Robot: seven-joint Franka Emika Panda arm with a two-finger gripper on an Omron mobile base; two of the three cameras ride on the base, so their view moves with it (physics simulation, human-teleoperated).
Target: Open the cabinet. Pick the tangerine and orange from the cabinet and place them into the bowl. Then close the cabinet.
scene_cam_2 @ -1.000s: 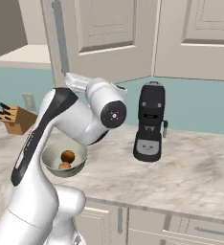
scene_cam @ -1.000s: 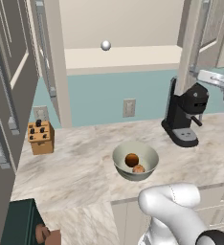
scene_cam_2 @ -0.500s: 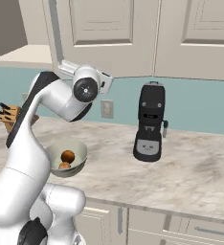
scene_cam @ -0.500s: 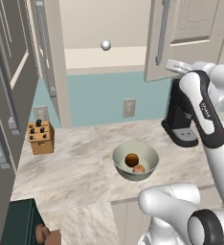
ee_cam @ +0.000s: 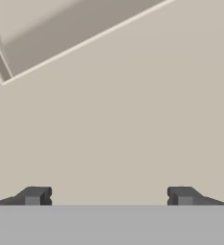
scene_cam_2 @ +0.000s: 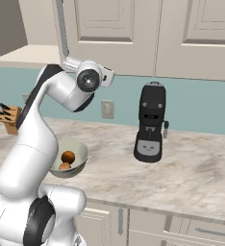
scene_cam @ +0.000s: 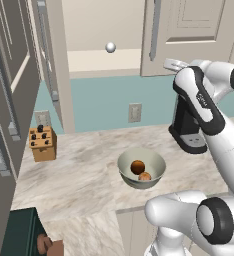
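The end effector (ee_cam: 109, 195) stands spread wide with nothing between its two dark fingertips (ee_cam: 33, 195), facing the beige panelled face of the cabinet's right door (scene_cam: 189, 35) at close range, beside that door's long vertical grey bar handle (scene_cam: 155, 30). The cabinet (scene_cam: 96, 60) is open, its left door (scene_cam: 51, 70) swung out and a small pale grey ball (scene_cam: 110, 47) on its cream shelf. Below on the marbled worktop (scene_cam: 84, 175), the pale grey-beige bowl (scene_cam: 141, 168) holds the orange (scene_cam: 137, 166) and the tangerine (scene_cam: 145, 176), with a black coffee machine (scene_cam_2: 152, 122) to its right and a wooden knife block (scene_cam: 42, 143) to its left.
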